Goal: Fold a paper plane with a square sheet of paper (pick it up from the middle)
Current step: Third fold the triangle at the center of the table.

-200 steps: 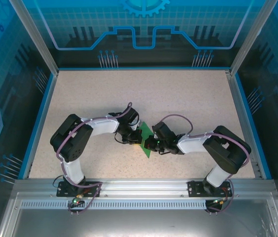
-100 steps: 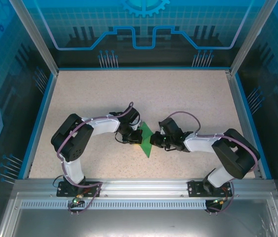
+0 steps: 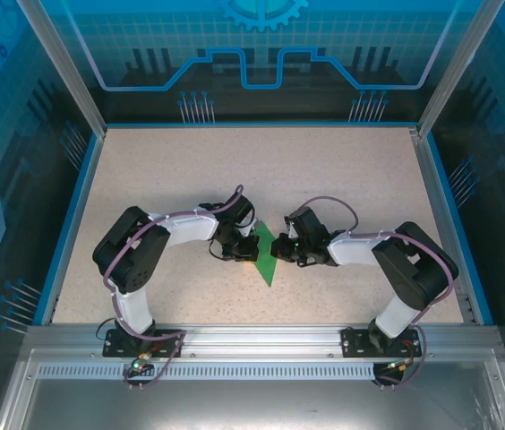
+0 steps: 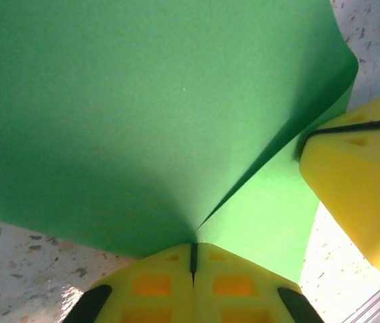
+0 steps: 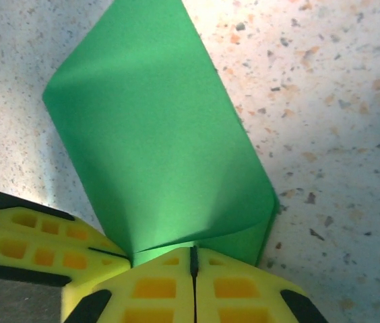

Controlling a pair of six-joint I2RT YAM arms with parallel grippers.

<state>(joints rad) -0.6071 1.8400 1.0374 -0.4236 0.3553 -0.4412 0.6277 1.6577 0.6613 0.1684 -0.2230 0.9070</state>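
Top external: the square sheet of paper (image 3: 267, 258) is lying on the table (image 3: 342, 179) between the arms, long axis running near to far, with the left gripper (image 3: 247, 252) and right gripper (image 3: 280, 252) meeting it from opposite sides, equally near.

Left wrist: the left fingers (image 4: 156, 282) are pinching the doubled sheet, which is spreading ahead.

Right wrist: the right fingers (image 5: 156, 289) are clamping its near edge, the uncreased bend curling rightward.
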